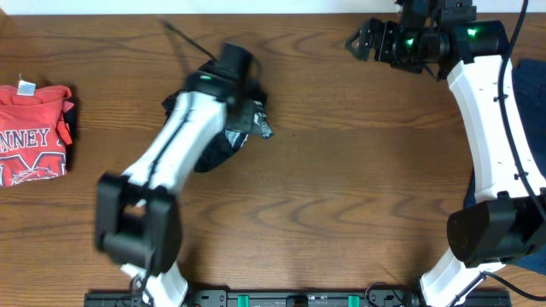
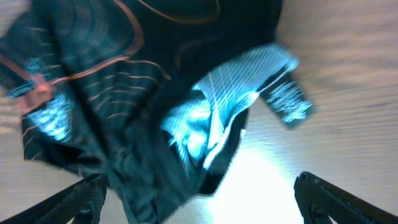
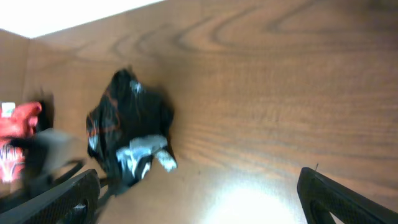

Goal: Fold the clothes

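Note:
The black cycling jersey (image 1: pixel 241 128) lies crumpled in a heap on the wooden table, partly under my left arm. Its pale inside and a tag show at the right edge. In the left wrist view the jersey (image 2: pixel 124 112) covers the left and middle of the frame, with thin wavy lines and the pale lining (image 2: pixel 236 93). My left gripper (image 2: pixel 199 202) is open just above the heap, holding nothing. My right gripper (image 1: pixel 363 38) is open and empty at the back right, far from the jersey. The right wrist view shows the jersey (image 3: pixel 127 127) at a distance, with the open right gripper (image 3: pixel 199 199) over bare table.
A folded red T-shirt (image 1: pixel 32 132) with white lettering lies at the table's left edge; it also shows in the right wrist view (image 3: pixel 15 134). A blue cloth (image 1: pixel 531 94) is at the right edge. The left arm (image 1: pixel 171 162) crosses the table's left middle.

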Available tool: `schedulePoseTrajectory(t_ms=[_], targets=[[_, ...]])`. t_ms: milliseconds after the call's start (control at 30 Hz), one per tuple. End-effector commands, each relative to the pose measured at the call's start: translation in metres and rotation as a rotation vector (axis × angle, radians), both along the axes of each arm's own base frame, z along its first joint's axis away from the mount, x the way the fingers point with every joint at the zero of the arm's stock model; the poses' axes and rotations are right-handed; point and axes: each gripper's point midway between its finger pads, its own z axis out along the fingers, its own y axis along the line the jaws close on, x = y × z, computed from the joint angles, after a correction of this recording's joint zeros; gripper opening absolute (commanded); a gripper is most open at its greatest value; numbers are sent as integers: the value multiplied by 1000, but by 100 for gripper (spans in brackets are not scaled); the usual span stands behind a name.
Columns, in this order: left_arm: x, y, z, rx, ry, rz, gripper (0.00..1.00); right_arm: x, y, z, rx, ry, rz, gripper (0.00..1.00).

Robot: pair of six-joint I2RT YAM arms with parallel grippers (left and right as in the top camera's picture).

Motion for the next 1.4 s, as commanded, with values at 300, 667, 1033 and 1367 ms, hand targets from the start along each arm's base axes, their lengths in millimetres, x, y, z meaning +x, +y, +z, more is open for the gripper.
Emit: schedulePoseTrajectory(t_ms=[300,667,1033,1367], targets=[[41,38,9,486,-157,-159,98,-15,17,4,-8,-18,121,99],[13,-38,1,418,-148,-343,98,-17,18,4,-9,-14,124,99],[-10,-21,-65,518,73,-385,98,-25,17,-1,-24,12,148,99],[-16,-2,-95,666,144,-382,98,-24,18,-1,-29,3,157,99]])
